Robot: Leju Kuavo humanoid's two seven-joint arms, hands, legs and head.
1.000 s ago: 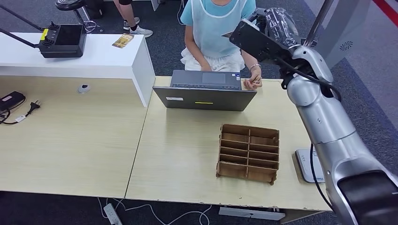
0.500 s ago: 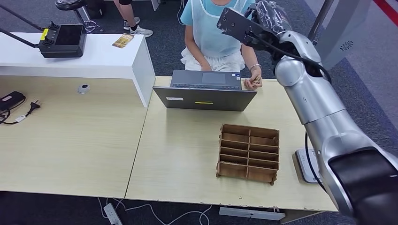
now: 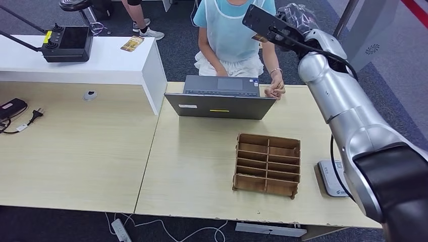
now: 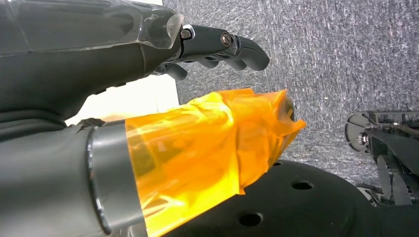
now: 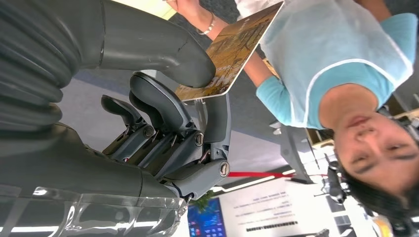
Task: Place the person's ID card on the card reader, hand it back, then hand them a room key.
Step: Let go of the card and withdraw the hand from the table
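My right hand (image 3: 266, 23) is raised high over the far side of the table, in front of the seated person (image 3: 229, 30). It pinches a brown picture card (image 5: 232, 49) between the thumb and fingers (image 5: 163, 106), and the card points at the person's chest. A sliver of the card (image 3: 260, 38) shows under the hand in the head view. The person's hand (image 3: 274, 91) rests on the table beside the laptop. The white card reader (image 3: 330, 177) lies at the table's right front edge. My left hand (image 4: 148, 98) hangs over the carpet, fingers apart, holding nothing.
An open grey laptop (image 3: 220, 98) stands between me and the person. A brown cardboard organiser (image 3: 267, 164) with several slots sits left of the reader. A white counter (image 3: 101, 63) carries a black controller (image 3: 68, 43) and another card (image 3: 132, 44).
My right arm has dipped slightly and swung toward the person with the card, uncovering more of the card reader. The person's hand stays on the table.
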